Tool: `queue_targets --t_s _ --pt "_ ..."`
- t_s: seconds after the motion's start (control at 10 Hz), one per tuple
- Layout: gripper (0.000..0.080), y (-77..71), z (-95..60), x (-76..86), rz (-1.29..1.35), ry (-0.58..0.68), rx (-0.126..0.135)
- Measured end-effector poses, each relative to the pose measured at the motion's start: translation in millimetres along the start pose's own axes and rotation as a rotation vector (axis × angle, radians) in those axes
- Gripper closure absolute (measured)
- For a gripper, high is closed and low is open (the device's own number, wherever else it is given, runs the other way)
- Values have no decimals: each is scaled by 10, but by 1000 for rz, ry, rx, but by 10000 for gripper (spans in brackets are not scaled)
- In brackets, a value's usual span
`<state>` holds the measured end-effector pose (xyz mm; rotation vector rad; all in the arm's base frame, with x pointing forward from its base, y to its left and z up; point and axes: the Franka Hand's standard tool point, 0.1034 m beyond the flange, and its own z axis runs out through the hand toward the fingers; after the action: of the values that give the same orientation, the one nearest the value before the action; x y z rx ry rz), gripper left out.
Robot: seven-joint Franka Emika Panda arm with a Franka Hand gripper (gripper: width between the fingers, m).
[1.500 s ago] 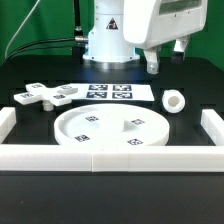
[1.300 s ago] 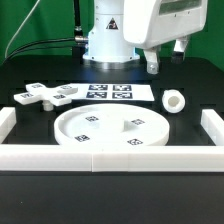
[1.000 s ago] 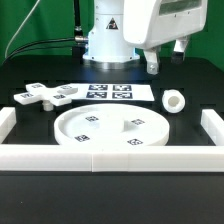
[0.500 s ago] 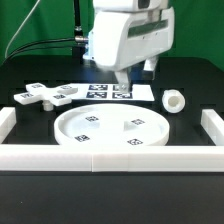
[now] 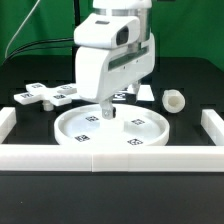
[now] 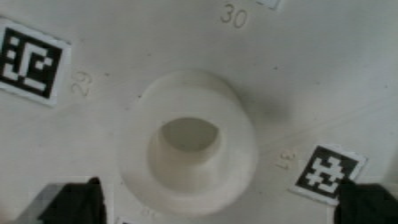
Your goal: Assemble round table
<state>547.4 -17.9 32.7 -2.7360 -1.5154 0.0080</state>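
Observation:
The large round rimmed disc lies flat on the black table in the exterior view. My gripper hangs just above the disc's middle. In the wrist view the disc's raised central hub with its hole fills the frame, with square tags on either side. My gripper is open there, its dark fingers wide apart at the frame's corners, holding nothing. The short thick cylinder lies at the exterior view's right. The cross-shaped piece lies at its left.
White border blocks stand along the front, the left and the right. The marker board lies behind the disc, mostly hidden by my arm. The robot base stands at the back.
My gripper has moved from high at the exterior view's right, leftward and down, to just above the disc's middle. The parts have not moved.

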Motion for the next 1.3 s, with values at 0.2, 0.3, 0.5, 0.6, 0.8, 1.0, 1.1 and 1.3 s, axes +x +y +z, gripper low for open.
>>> queue_targets --t_s 0.2,0.3,0.5,0.6,0.8,1.0,1.1,1.3 --pt "150 18 92 -65 -4 -5 12" --pt "150 33 141 -92 -1 -7 18" --pt "150 41 160 -82 1 -6 19" --pt "245 39 165 -86 1 -7 20" --pt "393 38 165 -86 1 -7 20" --pt "396 38 165 -85 1 -7 20" --pt "396 38 165 -85 1 -7 20" --pt "396 38 165 -85 1 -7 20"
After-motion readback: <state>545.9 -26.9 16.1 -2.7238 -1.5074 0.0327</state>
